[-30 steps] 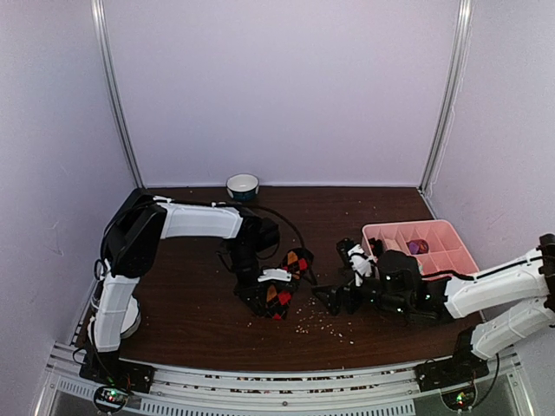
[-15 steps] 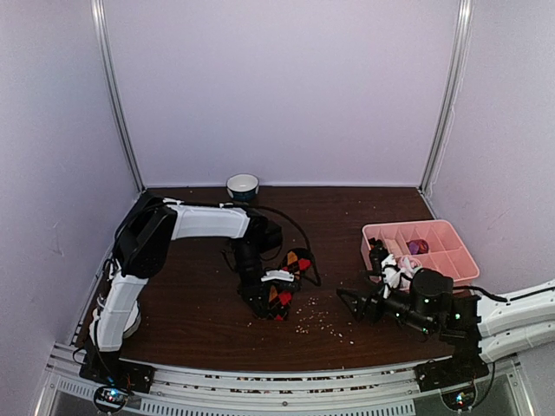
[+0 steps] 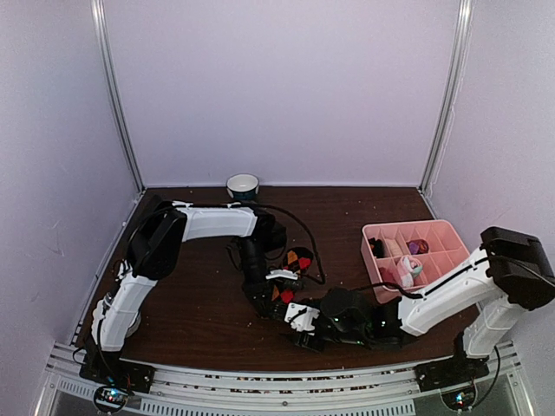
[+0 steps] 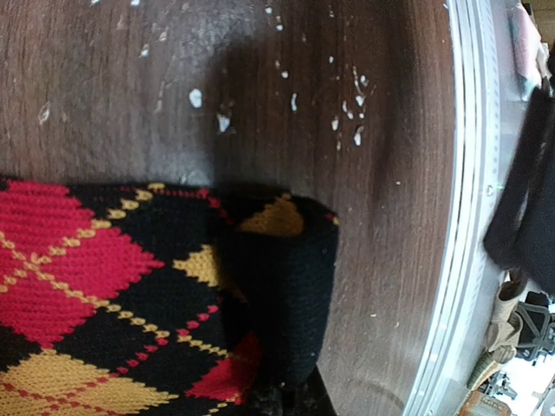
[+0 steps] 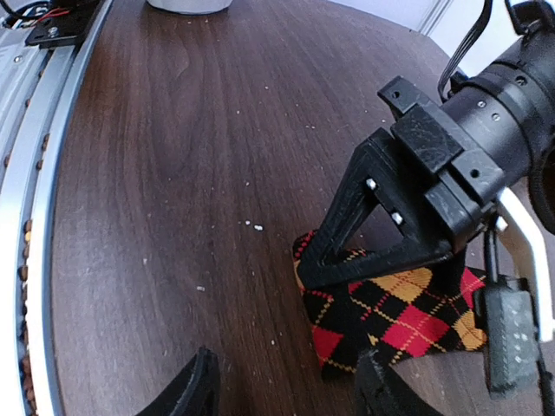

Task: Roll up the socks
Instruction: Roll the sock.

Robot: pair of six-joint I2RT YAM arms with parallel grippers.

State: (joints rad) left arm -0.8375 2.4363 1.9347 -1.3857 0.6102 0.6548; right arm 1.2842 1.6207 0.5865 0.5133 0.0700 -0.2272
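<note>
Early stage: the argyle sock (image 5: 399, 314) lies mostly flat, well left of the pink tray (image 3: 455, 234), and the left gripper (image 5: 323, 260) pinches its edge with no roll formed yet. The right gripper (image 5: 286, 394) hovers just beside that sock, on the tray side, fingers spread and empty. The purple sock (image 3: 418, 247) sits inside the tray, already rolled.

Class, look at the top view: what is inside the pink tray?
The tray holds a purple sock, a pale pink-and-white bundle nearer, and something dark at its left end. The right arm hides part of its near side.
</note>
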